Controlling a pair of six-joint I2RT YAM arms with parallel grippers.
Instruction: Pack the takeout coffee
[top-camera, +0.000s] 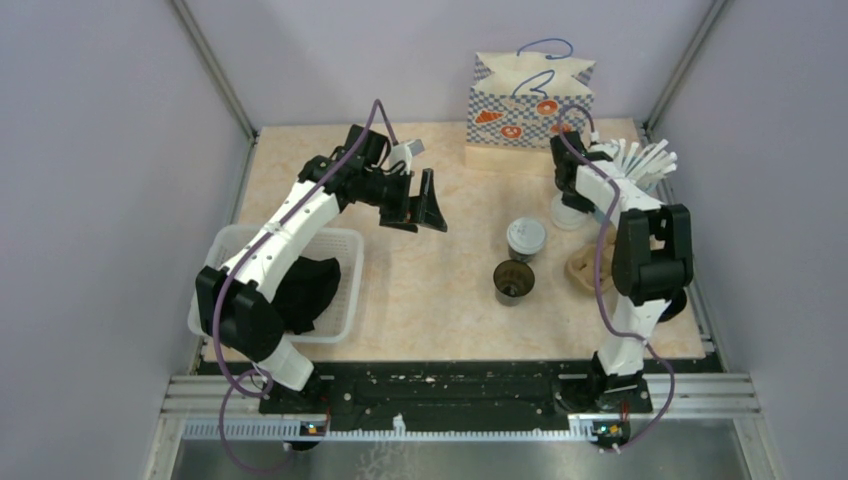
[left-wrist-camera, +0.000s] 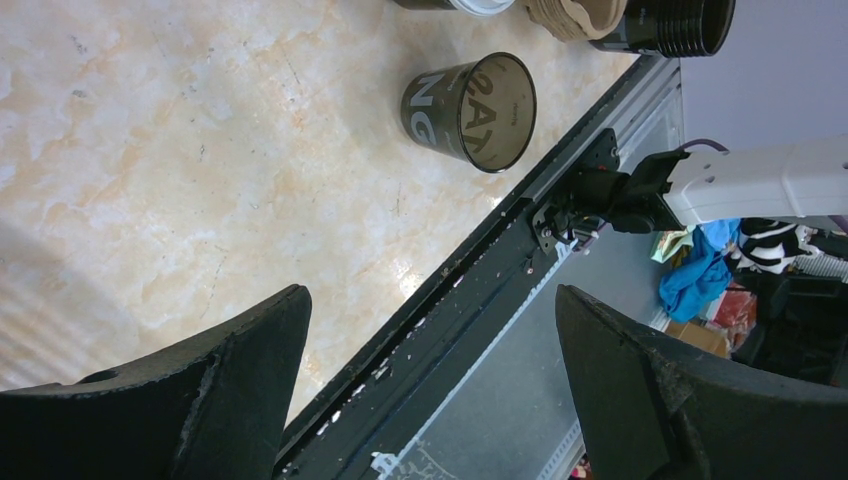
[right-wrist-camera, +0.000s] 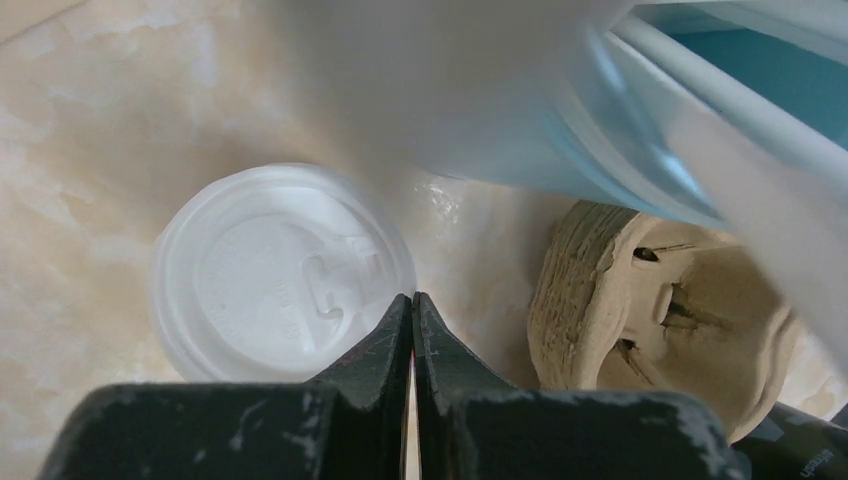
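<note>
Packing is looking barely begun: one lidded coffee cup (top-camera: 526, 238) is sitting on the desk (top-camera: 440, 300), well apart from the paper bag (top-camera: 528, 115); the left hand (left-wrist-camera: 430, 300) is gaping wide, the right hand (right-wrist-camera: 412, 300) is pinching together, empty

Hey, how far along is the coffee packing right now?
Nothing looks packed yet: the lidded coffee cup stands on the table beside a lidless cup, apart from the paper bag at the back. In hand: nothing; the left tool is open and empty, the right tool shut near a loose white lid. Left: all the packing.
</note>
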